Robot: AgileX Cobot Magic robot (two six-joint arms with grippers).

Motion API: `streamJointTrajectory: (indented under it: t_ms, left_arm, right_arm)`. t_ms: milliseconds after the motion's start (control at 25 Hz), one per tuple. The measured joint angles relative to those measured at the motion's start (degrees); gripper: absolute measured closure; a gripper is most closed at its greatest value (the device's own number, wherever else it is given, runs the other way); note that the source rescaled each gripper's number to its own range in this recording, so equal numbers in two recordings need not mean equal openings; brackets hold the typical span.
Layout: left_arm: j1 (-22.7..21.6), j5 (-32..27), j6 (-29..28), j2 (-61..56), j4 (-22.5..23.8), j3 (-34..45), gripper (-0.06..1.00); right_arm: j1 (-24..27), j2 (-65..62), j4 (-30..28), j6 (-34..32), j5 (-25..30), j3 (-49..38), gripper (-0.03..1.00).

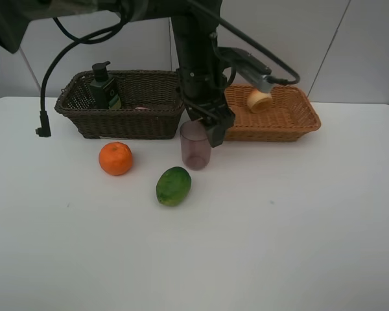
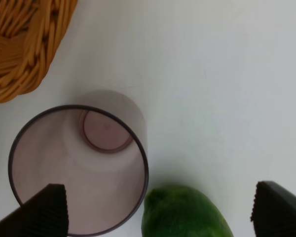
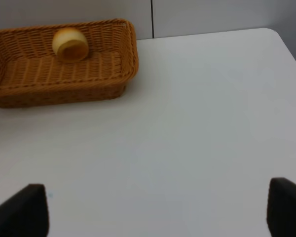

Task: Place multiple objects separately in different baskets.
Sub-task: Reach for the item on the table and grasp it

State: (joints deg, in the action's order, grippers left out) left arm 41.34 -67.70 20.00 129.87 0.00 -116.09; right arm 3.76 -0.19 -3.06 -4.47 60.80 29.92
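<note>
Counts: 2 wicker baskets, 3 loose items, 2 clear items in baskets.

The dark brown basket [image 1: 126, 120] holds 1 dark green pump bottle [image 1: 106, 87], standing upright at its left end. A sliver of pink [image 1: 141, 108] shows beside the bottle, too little to identify. The orange-tan basket [image 1: 282, 120] holds 1 yellowish round object [image 1: 259, 100]. The 2 baskets sit side by side at the back of the table.

On the table in front of the baskets are 1 tangerine [image 1: 115, 158], 1 green oval fruit [image 1: 174, 186] and 1 mauve cup [image 1: 195, 145]. The cup is upright, just in front of the gap between the baskets.

The left gripper [image 2: 160, 210] hangs over the cup, jaws spread wide and gripping nothing. 1 fingertip [image 2: 44, 210] is above the cup mouth. The right gripper [image 3: 155, 210] is also wide apart and empty, above bare table near the orange-tan basket.

The surface is 1 plain white table [image 1: 279, 227]. Behind it is a white panelled wall [image 1: 350, 52]. 1 black cable [image 1: 44, 123] dangles at the left.
</note>
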Motion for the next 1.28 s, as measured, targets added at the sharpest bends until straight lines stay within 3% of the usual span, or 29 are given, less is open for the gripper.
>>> streamJointTrajectory:
  t_ms: [1280]
  left_arm:
    - [1.2,3.9,-0.1,6.8,3.3,0.0,-0.02]
  right_arm:
    - [0.0,0.0,0.0,0.0,0.0,0.0,0.02]
